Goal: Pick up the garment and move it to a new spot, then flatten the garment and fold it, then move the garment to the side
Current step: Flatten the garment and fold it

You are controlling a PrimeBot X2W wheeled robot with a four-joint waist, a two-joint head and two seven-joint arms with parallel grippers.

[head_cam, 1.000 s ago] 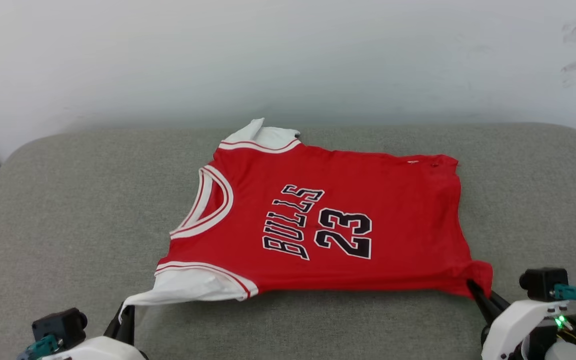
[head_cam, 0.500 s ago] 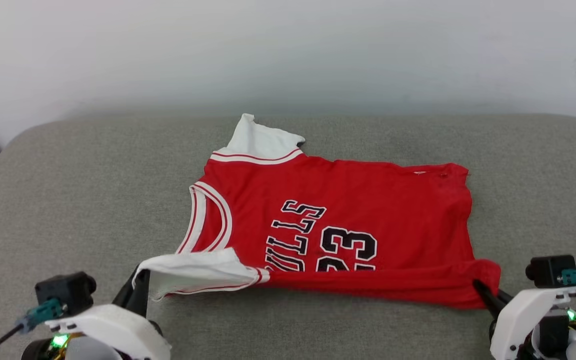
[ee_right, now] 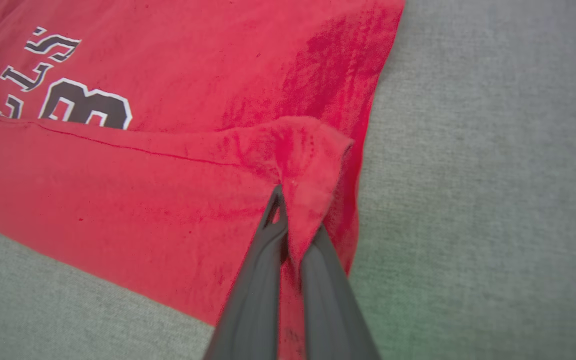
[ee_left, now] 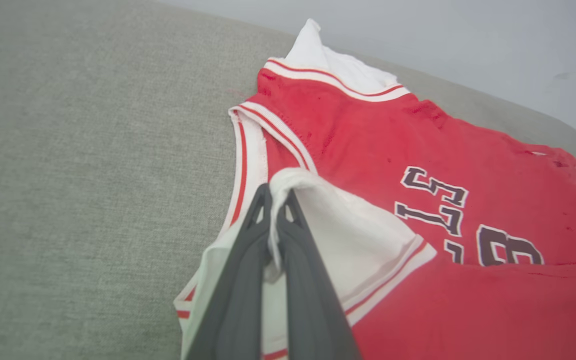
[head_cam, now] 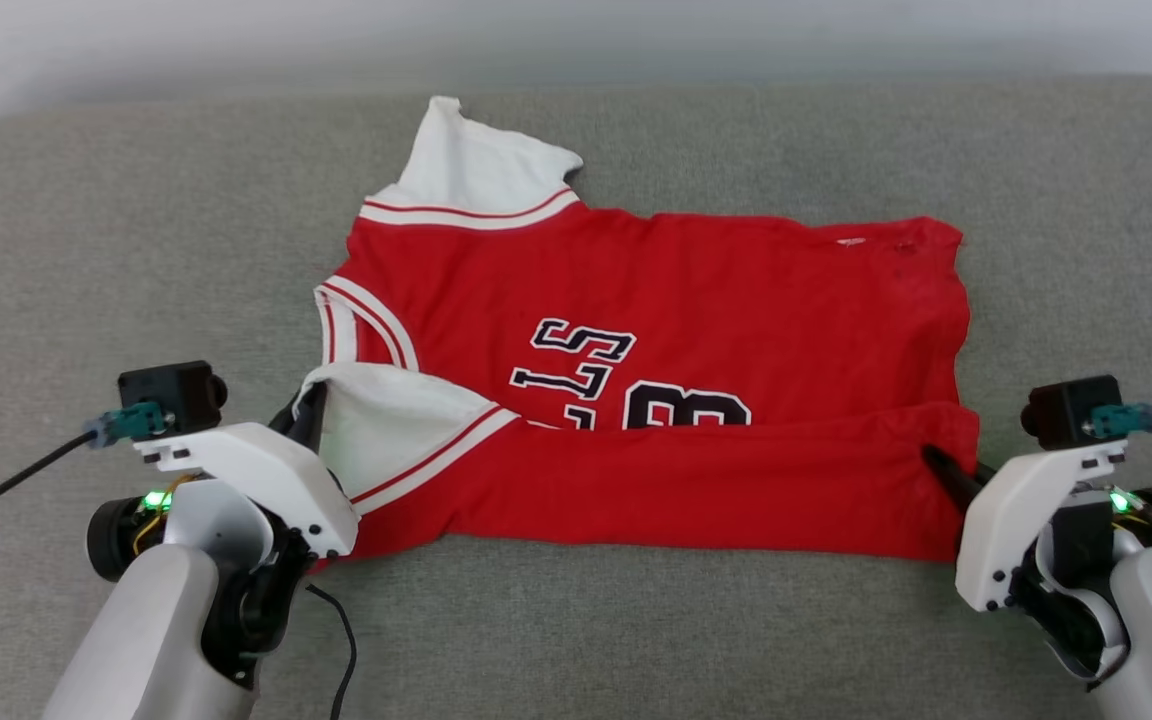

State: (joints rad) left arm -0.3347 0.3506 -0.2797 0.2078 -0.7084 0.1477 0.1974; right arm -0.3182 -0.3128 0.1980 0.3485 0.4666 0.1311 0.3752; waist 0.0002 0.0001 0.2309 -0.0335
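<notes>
The garment (head_cam: 696,290), a red jersey with white sleeves and black lettering, lies sideways on the grey cushion (head_cam: 86,230), neck to the left. Its near long edge is lifted and folded over the lower part of the lettering. My left gripper (head_cam: 308,408) is shut on the near white sleeve (ee_left: 338,235). At the hem end, my right gripper (head_cam: 936,462) is shut on the near red corner (ee_right: 308,160). The far white sleeve (head_cam: 471,165) lies flat at the back.
Grey cushion fabric stretches wide to the left, to the right (head_cam: 1086,230) and in front of the jersey. A pale wall (ee_left: 468,35) rises behind the cushion's far edge. A black cable (head_cam: 341,640) hangs by my left arm.
Both grippers have carried the jersey's near edge up and away from me, laying it over the lower lettering. The camera has tilted down, so the cushion takes more of the picture.
</notes>
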